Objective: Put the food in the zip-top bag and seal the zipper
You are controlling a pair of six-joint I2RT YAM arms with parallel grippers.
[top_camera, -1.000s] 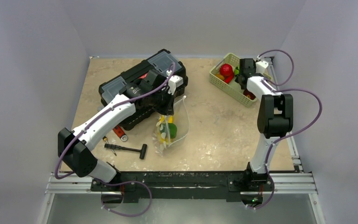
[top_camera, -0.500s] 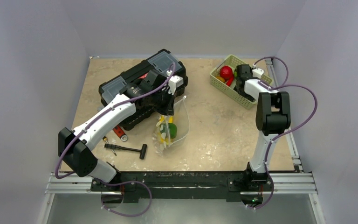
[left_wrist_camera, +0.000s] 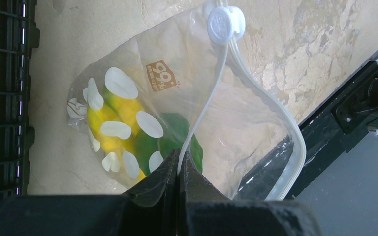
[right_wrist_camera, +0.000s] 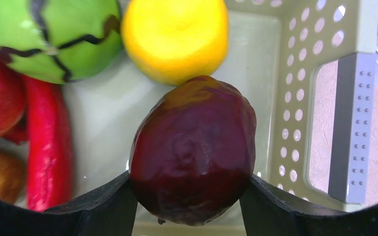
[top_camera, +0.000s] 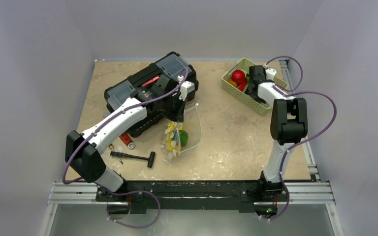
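The clear dotted zip-top bag [top_camera: 183,133] lies mid-table, mouth open, with yellow food [left_wrist_camera: 120,115] and green food [left_wrist_camera: 170,137] inside. My left gripper [left_wrist_camera: 179,156] is shut on the whitish zipper strip [left_wrist_camera: 211,93], below its white slider [left_wrist_camera: 225,24]. It holds that edge up [top_camera: 178,118]. My right gripper [right_wrist_camera: 192,184] is down in the pale green basket [right_wrist_camera: 354,123] at the back right [top_camera: 252,78]. It is shut on a dark red fruit [right_wrist_camera: 194,147]. A yellow fruit [right_wrist_camera: 174,37], a green one [right_wrist_camera: 49,34] and a red chili [right_wrist_camera: 47,142] lie beside it.
A black toolbox [top_camera: 147,88] stands just behind the bag, against my left arm. A black-handled tool [top_camera: 133,157] and a red-tipped tool [top_camera: 126,141] lie left of the bag. The basket [top_camera: 250,97] sits near the right wall.
My right gripper has shifted a little left inside the basket. My left gripper has lowered the bag's mouth edge slightly, and the bag has shifted with it.
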